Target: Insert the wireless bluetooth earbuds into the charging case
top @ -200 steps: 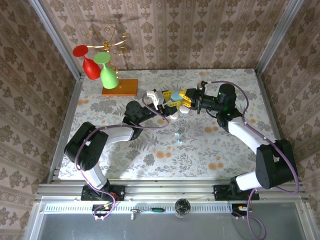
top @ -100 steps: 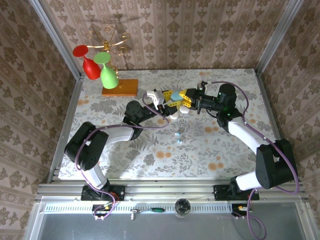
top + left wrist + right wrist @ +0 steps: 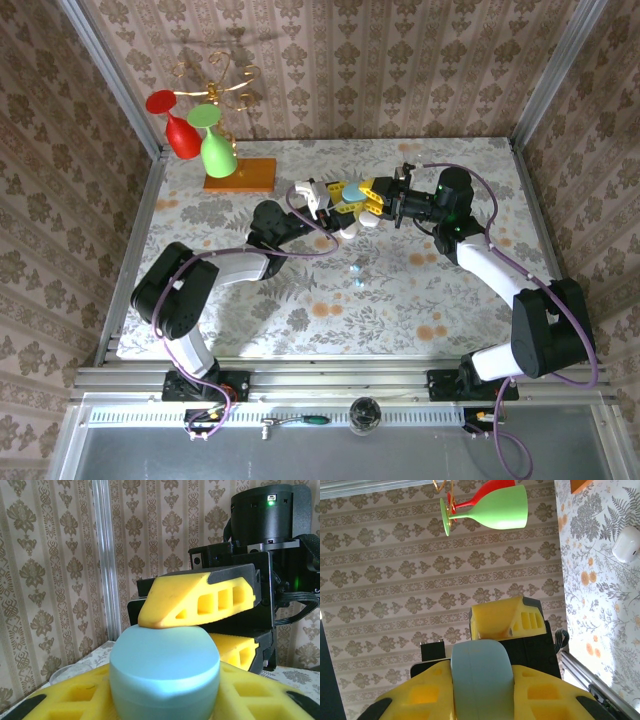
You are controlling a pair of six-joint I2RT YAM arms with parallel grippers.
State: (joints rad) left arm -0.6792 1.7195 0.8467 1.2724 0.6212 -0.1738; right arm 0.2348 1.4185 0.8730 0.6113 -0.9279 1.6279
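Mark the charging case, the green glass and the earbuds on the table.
charging case (image 3: 165,672), left wrist view, on its front wall.
green glass (image 3: 502,507), right wrist view, on its bowl.
earbuds (image 3: 357,268), top external view, on the farther piece.

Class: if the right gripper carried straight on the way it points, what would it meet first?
The charging case, already between its fingers; just beyond, probably a finger of the left gripper.
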